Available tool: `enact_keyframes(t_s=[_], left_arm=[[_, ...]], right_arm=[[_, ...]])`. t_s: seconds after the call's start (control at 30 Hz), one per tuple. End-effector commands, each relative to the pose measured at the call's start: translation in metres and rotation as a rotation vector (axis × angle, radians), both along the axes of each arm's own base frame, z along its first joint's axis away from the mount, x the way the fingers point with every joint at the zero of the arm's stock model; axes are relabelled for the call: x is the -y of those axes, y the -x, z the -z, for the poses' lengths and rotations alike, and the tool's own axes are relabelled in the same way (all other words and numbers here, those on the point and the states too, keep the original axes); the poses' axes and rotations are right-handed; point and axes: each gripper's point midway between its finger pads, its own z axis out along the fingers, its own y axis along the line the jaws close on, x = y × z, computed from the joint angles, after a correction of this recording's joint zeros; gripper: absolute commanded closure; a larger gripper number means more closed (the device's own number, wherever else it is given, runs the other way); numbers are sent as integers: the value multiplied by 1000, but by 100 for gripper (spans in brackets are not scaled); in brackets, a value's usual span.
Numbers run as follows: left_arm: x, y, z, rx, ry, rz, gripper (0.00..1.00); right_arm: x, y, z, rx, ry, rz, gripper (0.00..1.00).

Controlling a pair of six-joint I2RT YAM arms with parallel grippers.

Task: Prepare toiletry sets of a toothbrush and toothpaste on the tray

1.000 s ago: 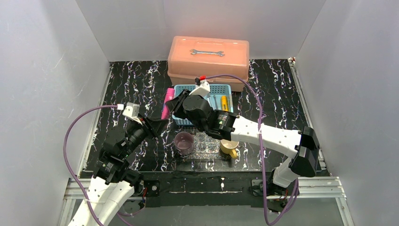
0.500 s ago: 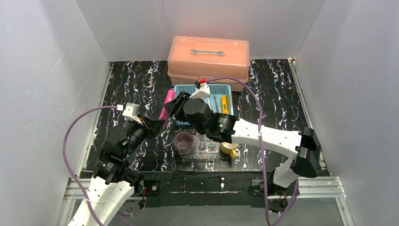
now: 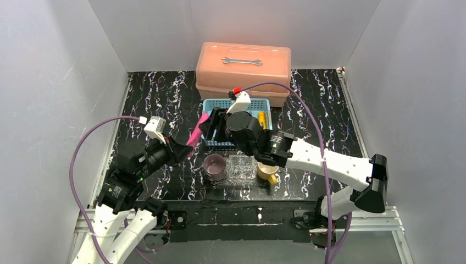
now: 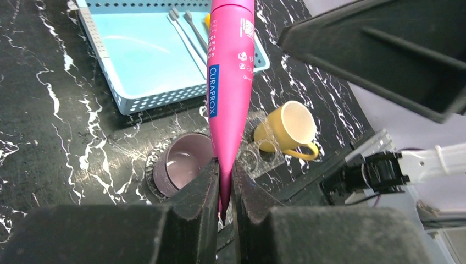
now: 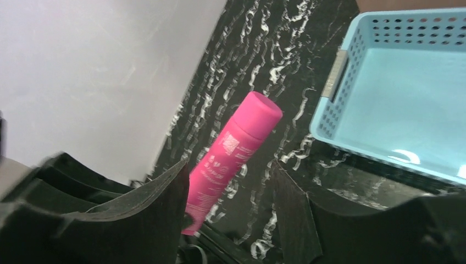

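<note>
We see the L gripper [image 4: 224,179] clamped tight on the narrow crimped end of the magenta toothpaste tube [image 4: 229,82]. The pads pinch it from both sides, and the cap end points away from the wrist. Label: white "CURAPROX" on a blue strip running along the tube. The rest of the white print is too small for us to read. In the top view the tube is held up in the air just left of the blue mesh basket [image 3: 262,103], over the black marbled table [image 3: 154,99].

R gripper [image 5: 229,173] is spread wide w/ nothing in it. It hovers at the basket's left edge, near the tube's cap end. In its wrist view the tube shows btwn the fingers, but we can't tell how close.

Two thin grey toothbrushes [image 4: 189,30] lie side by side in the basket, w/ the yellow toothpaste tube [image 3: 262,119] beside them. The clear tray [image 3: 242,168] sits near the front edge, btwn the purple mug [image 3: 214,165] and the yellow mug [image 3: 267,172], both upright. At the back is a salmon toolbox [image 3: 243,74] w/ a wrench [image 3: 242,60] on its lid.
</note>
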Motion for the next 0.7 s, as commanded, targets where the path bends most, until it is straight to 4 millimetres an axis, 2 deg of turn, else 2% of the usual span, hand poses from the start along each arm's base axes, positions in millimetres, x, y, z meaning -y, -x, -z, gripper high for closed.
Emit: enact_keyframes(t_s=[0.0,0.3,0.4,0.57,0.67], left_arm=[[7,26,-14,-39,-21,120,100],[15,65,-25,-156,-55,299,100],[18,75,-27,-199,-55,350,100],[24,88,-28,-267,-37,422,100],[31,94,-24,-323,-16,476,100]], right_arm=[[18,9,-18,115,150,-97,36],[51,31,-37,339,343,-301,34],[56,44,-39,408,406,-417,34],[62,67,-27,501,507,-622,34],[66,70,-10,587,573,-694,31]])
